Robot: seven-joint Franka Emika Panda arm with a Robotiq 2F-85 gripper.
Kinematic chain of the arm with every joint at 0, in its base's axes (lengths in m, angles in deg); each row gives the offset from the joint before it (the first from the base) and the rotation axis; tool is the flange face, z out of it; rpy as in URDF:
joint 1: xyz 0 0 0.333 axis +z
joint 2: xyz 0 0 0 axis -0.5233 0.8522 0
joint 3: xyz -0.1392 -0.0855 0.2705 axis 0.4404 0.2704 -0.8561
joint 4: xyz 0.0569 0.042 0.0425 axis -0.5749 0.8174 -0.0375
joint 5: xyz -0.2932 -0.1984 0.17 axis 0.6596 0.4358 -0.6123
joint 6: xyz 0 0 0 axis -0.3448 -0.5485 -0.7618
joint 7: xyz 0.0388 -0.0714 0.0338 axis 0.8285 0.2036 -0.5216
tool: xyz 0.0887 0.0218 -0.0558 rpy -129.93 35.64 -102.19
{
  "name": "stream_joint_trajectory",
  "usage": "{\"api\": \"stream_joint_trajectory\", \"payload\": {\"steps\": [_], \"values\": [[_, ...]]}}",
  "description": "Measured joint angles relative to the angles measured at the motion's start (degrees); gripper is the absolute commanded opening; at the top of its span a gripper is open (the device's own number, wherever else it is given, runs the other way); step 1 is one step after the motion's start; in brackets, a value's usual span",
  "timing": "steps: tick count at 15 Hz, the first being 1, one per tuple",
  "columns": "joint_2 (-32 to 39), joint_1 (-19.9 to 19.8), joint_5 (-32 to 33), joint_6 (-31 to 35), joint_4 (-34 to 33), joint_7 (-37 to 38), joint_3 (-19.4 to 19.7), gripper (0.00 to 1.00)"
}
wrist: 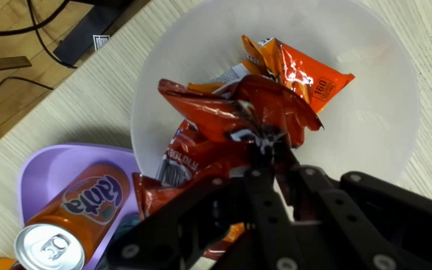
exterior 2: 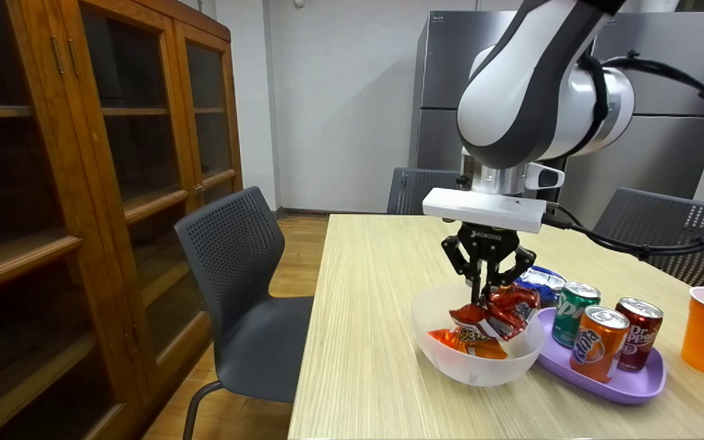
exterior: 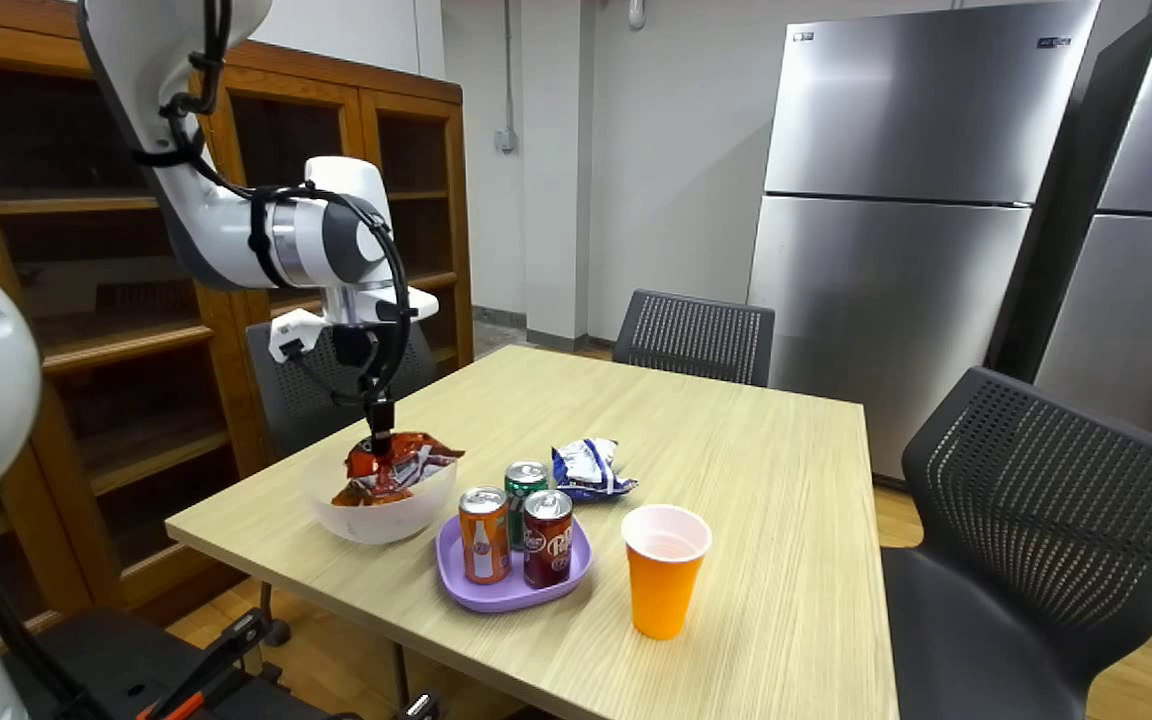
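Observation:
My gripper (exterior 2: 479, 298) points down over a translucent white bowl (exterior 2: 480, 371). Its fingers are shut on a crumpled red snack bag (exterior 2: 514, 308), pinched near its middle. In the wrist view the fingertips (wrist: 270, 155) press into the red bag (wrist: 216, 116), which spreads out on both sides of them. An orange snack bag (wrist: 313, 78) lies in the bowl under the red one. In an exterior view the gripper (exterior: 382, 440) reaches down at the red bag over the bowl (exterior: 376, 525). Whether the red bag rests on the orange one I cannot tell.
Beside the bowl, a purple tray (exterior: 501, 598) holds an orange Fanta can (exterior: 484, 535), a green Sprite can (exterior 2: 574, 311) and a Dr Pepper can (exterior: 548, 540). A blue-and-white bag (exterior: 591, 470) and an orange cup (exterior: 664, 590) stand near. Chairs surround the table (exterior: 736, 450).

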Motion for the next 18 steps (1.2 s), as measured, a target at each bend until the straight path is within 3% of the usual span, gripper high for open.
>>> {"api": "stream_joint_trajectory", "payload": {"steps": [7,18], "values": [[0.32,0.0,0.0,-0.31,0.08,-0.02,-0.33,0.99],[-6.08,-2.48,-3.0,-0.89,0.96,-3.88,-0.34,1.0]]}}
